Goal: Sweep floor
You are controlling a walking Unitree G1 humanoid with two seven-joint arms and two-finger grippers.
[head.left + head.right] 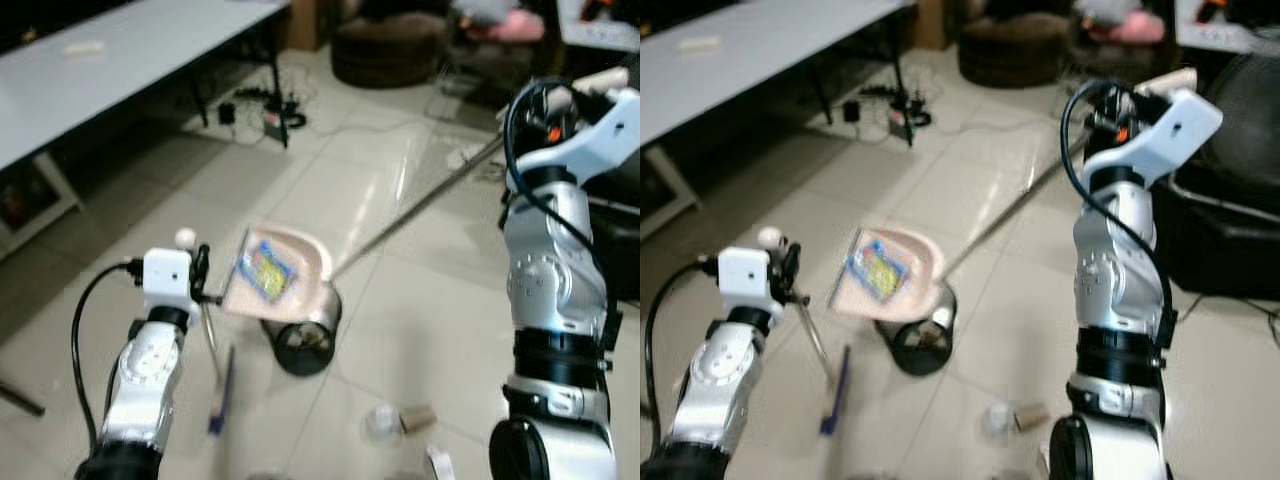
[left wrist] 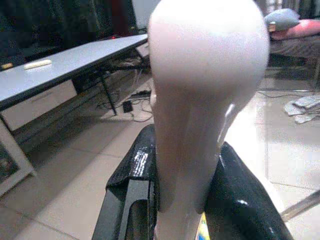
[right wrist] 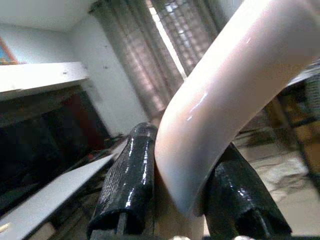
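My left gripper (image 1: 202, 283) is shut on the handle (image 2: 200, 125) of a broom, its black fingers (image 2: 132, 192) on either side. A pink dustpan is tilted above a small black round bin (image 1: 300, 345) and carries a colourful wrapper (image 1: 265, 272). My right gripper (image 1: 560, 100), raised at the right, is shut on the pink curved top (image 3: 225, 100) of the dustpan's handle. The dustpan's metal pole (image 1: 420, 205) slants down toward the pan. On the floor near my feet lie a clear cup (image 1: 380, 420), a cardboard roll (image 1: 418, 418) and a paper scrap (image 1: 440, 462).
The broom's blue head is left of the bin. A long white table (image 1: 120, 50) runs along the left, with cables and a power strip (image 1: 265, 110) beneath its end. A dark pouffe (image 1: 390, 45) stands behind, and black furniture (image 1: 1230, 240) at the right.
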